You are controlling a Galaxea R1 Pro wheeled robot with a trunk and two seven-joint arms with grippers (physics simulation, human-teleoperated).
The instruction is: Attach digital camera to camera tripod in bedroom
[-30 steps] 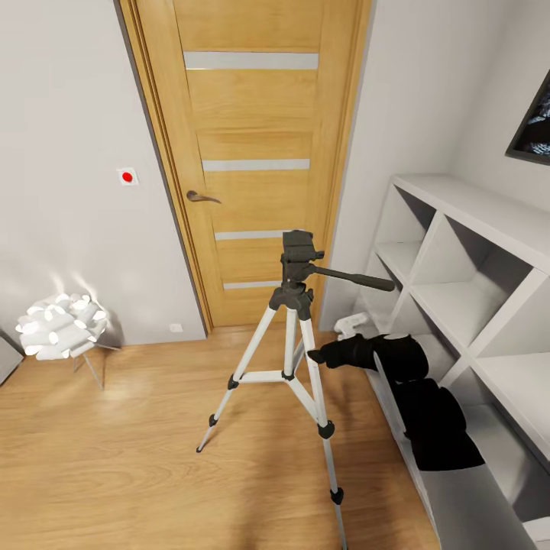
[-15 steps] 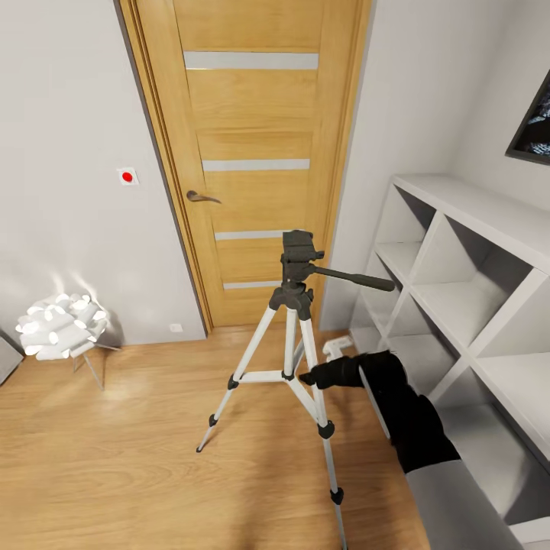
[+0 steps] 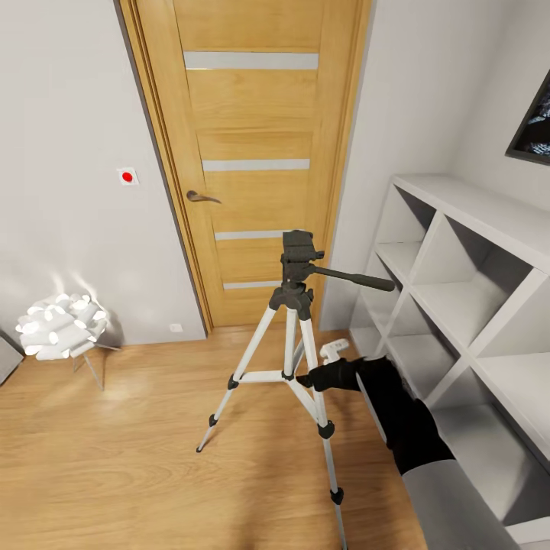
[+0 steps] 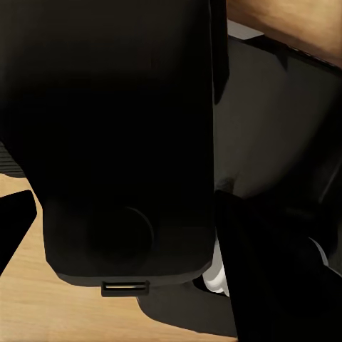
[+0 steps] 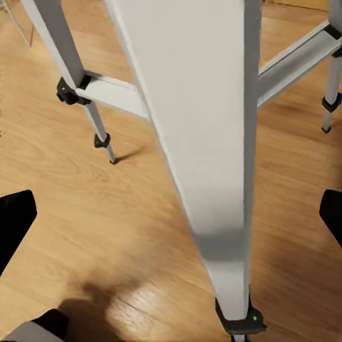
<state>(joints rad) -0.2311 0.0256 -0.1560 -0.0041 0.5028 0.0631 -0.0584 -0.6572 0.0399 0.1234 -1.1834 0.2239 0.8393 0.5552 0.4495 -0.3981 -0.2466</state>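
Note:
The camera tripod (image 3: pixel 294 336) stands on the wood floor in front of the oak door, its black head (image 3: pixel 298 252) bare and its pan handle (image 3: pixel 359 279) pointing right. My right gripper (image 3: pixel 309 378) reaches in from the lower right and is open around the tripod's right-hand silver leg (image 5: pixel 206 142), one fingertip (image 5: pixel 14 224) on either side. My left gripper (image 4: pixel 171 224) has a fingertip (image 4: pixel 16 229) standing wide, and a big black block (image 4: pixel 121 142) with a small slot sits close before it; that block is the digital camera.
A white cube shelf (image 3: pixel 466 229) lines the right wall, close beside my right arm. A white ball-shaped lamp (image 3: pixel 59 327) on thin legs stands at the left wall. The oak door (image 3: pixel 252 153) is shut, and a dark picture (image 3: pixel 535 126) hangs at upper right.
My right arm has swung a little left and down at the tripod's leg. The tripod has not moved.

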